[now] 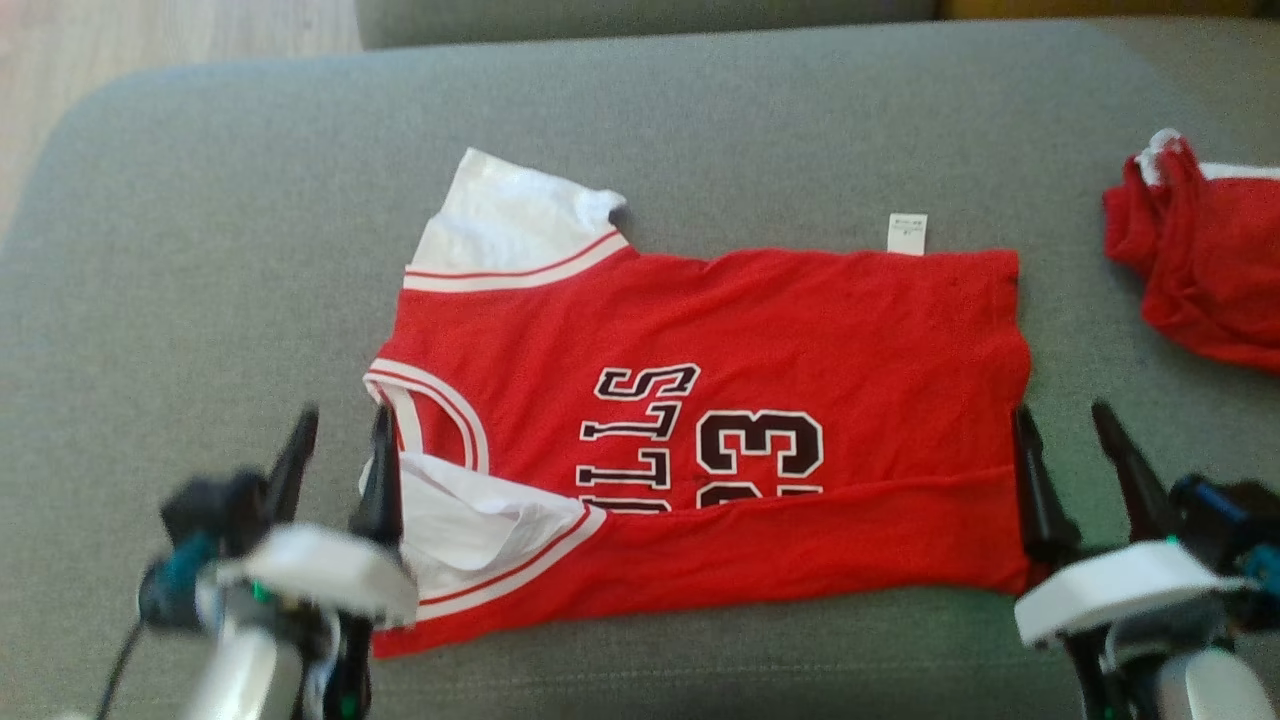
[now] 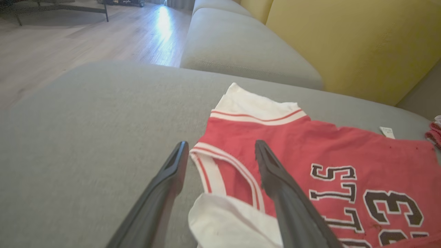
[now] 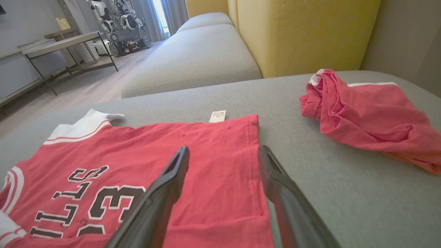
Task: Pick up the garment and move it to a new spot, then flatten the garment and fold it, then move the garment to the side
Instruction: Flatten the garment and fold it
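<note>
The garment (image 1: 760, 340) is a red jersey with white sleeves and black lettering. It lies flat on the grey cushion (image 1: 200, 250), its near long edge folded over toward the middle. My left gripper (image 1: 340, 415) stands open at the collar end, over the near white sleeve, nothing between its fingers. In the left wrist view the left gripper (image 2: 220, 150) frames the striped neckline of the garment (image 2: 310, 148). My right gripper (image 1: 1065, 412) is open at the hem end, straddling the hem corner. From the right wrist, the right gripper (image 3: 224, 153) sits over the garment's (image 3: 155, 148) hem edge.
A second red garment (image 1: 1210, 270) lies crumpled at the cushion's right side, also seen from the right wrist as a bunched red garment (image 3: 365, 113). Yellow backrest (image 3: 303, 31) rises behind. Wooden floor (image 2: 69, 38) lies beyond the cushion's left edge.
</note>
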{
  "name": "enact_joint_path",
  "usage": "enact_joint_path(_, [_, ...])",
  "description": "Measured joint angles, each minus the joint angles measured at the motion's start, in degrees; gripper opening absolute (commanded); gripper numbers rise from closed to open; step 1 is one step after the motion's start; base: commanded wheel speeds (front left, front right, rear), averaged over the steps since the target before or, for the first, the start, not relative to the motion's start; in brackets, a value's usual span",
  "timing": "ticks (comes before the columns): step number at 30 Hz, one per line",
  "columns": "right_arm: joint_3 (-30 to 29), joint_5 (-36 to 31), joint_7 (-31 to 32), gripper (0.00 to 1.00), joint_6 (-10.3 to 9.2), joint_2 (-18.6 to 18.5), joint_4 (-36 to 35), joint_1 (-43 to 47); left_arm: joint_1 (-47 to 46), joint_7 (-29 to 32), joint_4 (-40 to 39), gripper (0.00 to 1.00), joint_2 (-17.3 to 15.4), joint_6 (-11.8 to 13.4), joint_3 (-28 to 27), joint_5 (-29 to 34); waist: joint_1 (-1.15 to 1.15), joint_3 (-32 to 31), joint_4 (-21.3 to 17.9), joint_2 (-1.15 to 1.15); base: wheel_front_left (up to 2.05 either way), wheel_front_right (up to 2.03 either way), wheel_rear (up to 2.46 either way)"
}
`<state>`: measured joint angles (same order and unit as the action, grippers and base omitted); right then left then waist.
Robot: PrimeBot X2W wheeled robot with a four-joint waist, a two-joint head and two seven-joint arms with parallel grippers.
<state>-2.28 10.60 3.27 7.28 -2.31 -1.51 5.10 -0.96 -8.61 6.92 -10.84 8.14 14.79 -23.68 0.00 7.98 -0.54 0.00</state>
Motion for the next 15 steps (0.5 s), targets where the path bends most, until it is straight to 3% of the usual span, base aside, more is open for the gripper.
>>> enact_joint_path(7, [0.2, 0.0, -0.6, 1.00, 0.00, -0.1, -2.5, -7.6, -19.9, 3.8, 3.7, 1.00, -0.1, -3.7, 1.2, 0.3, 0.00, 6.2, -0.3, 0.00, 0.00, 0.00, 0.00])
enact_joint_path(15, [1.7, 0.0, -1.8, 1.00, 0.00, -0.1, -2.6, -14.0, -39.8, 6.2, 18.4, 1.00, 0.8, -8.7, 2.3, 0.1, 0.01, 15.0, -1.3, 0.00, 0.00, 0.00, 0.00])
